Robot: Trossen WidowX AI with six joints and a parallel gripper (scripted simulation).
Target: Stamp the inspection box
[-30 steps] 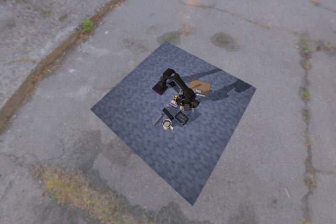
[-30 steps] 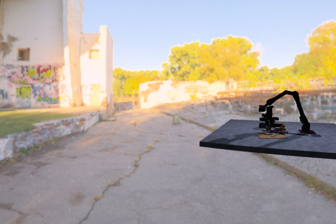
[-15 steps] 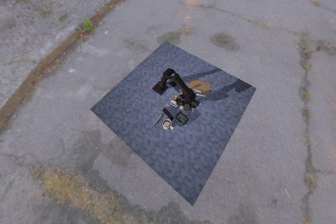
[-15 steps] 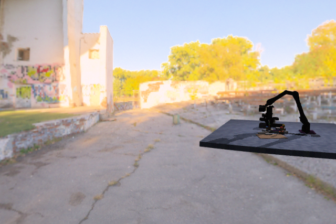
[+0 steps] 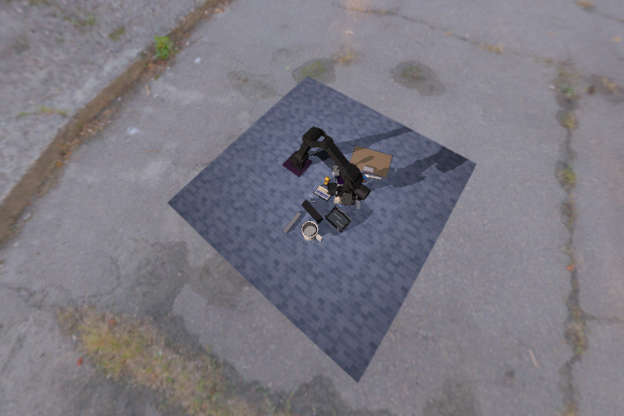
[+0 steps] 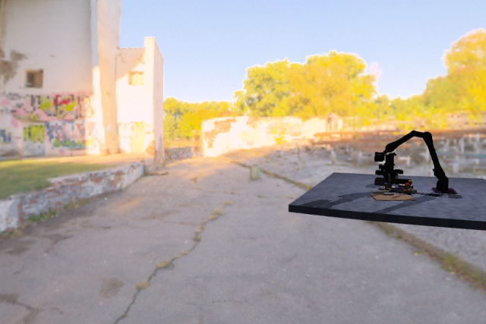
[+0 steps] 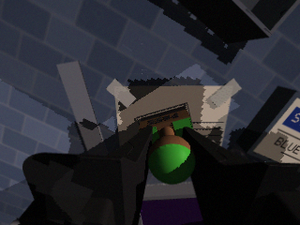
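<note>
From the top, the dark blue, brick-patterned desk [image 5: 352, 270] [image 6: 329, 211] was set against cracked, weedy pavement. A white mug [image 5: 309, 230] stood below and left of the card [image 5: 337, 200] [image 7: 159, 96], a brown board [image 5: 370, 157] above and right of it.

In the exterior view, a graffiti-covered building [image 6: 51, 61], yellow-green trees [image 6: 314, 85] and blue sky lay beyond the desk.

In the wrist view, the pincer [image 7: 167, 131] gripped the green-knobbed stamp [image 7: 171, 161] over the card; contact with it I couldn't tell. Lettering on the stamp's block was too blurred to read. Right of the card, a label [image 7: 286, 138] read "BLUE", under a blue patch starting "S".
</note>
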